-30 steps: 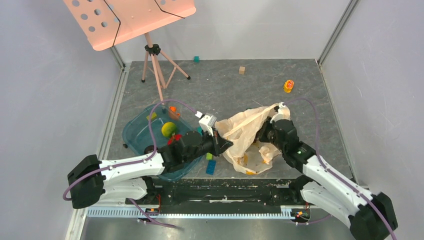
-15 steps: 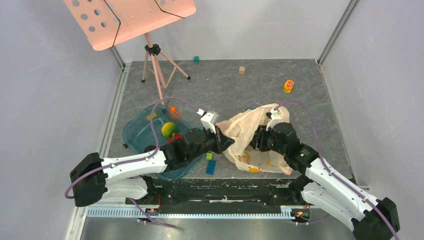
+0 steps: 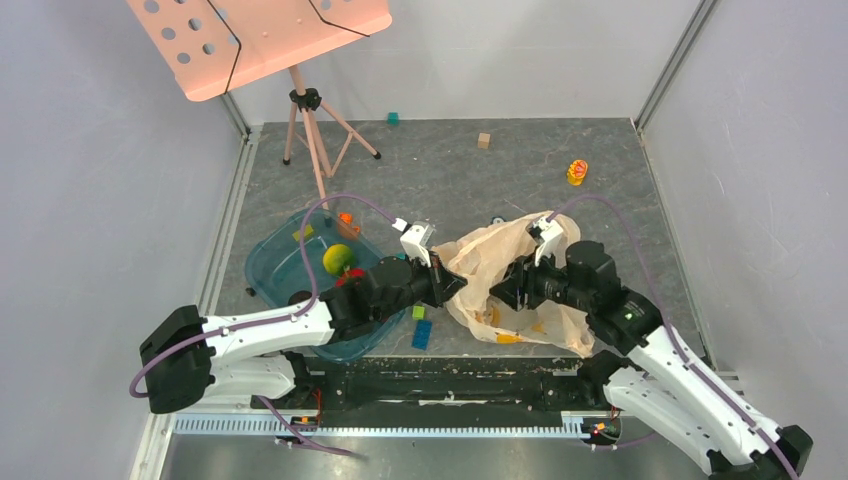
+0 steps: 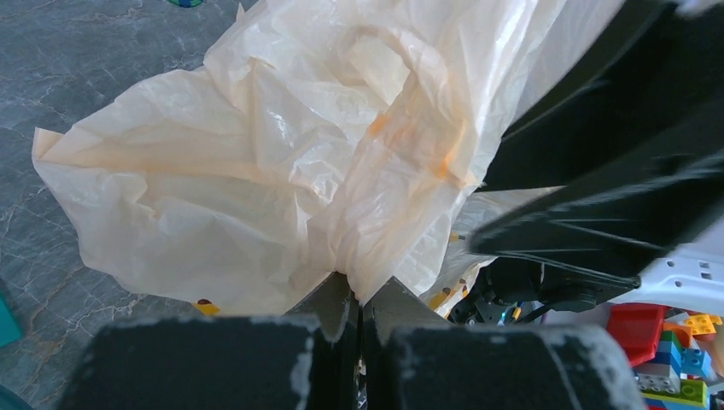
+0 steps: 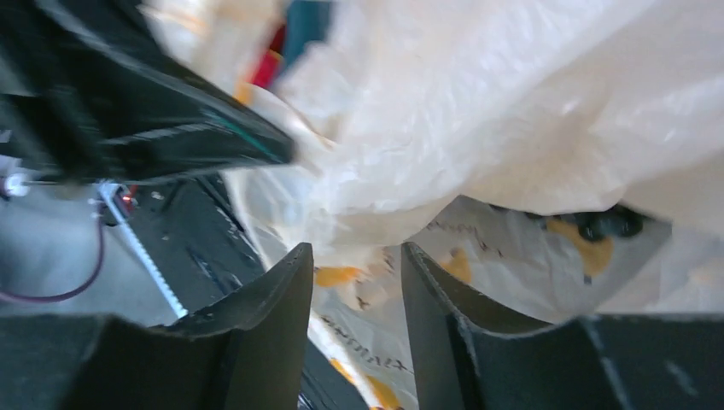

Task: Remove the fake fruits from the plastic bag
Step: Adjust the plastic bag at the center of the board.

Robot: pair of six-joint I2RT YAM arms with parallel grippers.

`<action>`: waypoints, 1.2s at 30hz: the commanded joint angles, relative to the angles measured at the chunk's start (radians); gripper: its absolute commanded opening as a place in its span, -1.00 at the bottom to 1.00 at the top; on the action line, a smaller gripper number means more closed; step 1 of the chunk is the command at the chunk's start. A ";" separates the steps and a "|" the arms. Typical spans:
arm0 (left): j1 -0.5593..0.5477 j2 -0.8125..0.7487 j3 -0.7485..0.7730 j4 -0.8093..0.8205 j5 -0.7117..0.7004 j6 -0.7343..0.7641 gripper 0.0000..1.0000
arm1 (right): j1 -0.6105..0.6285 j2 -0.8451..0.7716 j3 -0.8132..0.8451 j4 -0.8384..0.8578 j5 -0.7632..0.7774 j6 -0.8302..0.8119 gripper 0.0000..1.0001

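Observation:
The peach-beige plastic bag (image 3: 500, 262) lies crumpled at the middle of the floor. My left gripper (image 3: 456, 286) is shut on a bunched fold at the bag's left edge; the left wrist view shows the plastic (image 4: 256, 154) pinched between the closed fingers of this gripper (image 4: 360, 295). My right gripper (image 3: 506, 294) is open and sits at the bag's near opening, its gap (image 5: 354, 256) over printed plastic (image 5: 512, 111). A dark bumpy shape (image 5: 608, 224), perhaps the grapes, shows under a fold. The red apples are hidden.
A teal tray (image 3: 272, 262) with a yellow-green ball (image 3: 338, 258) sits left of the bag, under my left arm. Blue and green blocks (image 3: 420, 326) lie between tray and bag. A yellow-orange toy (image 3: 577, 171), small blocks (image 3: 484, 140) and a music stand (image 3: 305, 110) stand farther back.
My right gripper has moved left and nearer, from the bag's far right side to its near opening. The bag has sagged and spread to the right. My left gripper still holds the bag's edge.

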 commanded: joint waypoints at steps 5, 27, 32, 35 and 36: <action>-0.005 -0.016 0.015 0.011 -0.038 -0.030 -0.96 | 0.003 -0.041 0.166 -0.006 -0.136 -0.041 0.00; -0.004 -0.022 -0.005 0.054 -0.034 -0.042 -0.96 | 0.011 0.022 -0.244 0.346 0.323 0.351 -1.00; -0.005 -0.033 -0.003 0.031 -0.033 -0.031 -0.96 | 0.009 0.153 -0.254 0.509 0.420 0.443 -1.00; -0.005 -0.052 -0.006 0.008 -0.041 -0.019 -0.96 | 0.002 0.213 -0.232 0.539 0.479 0.473 -1.00; -0.005 -0.061 -0.008 0.002 -0.043 -0.016 -0.96 | -0.002 0.226 -0.231 0.552 0.491 0.479 -1.00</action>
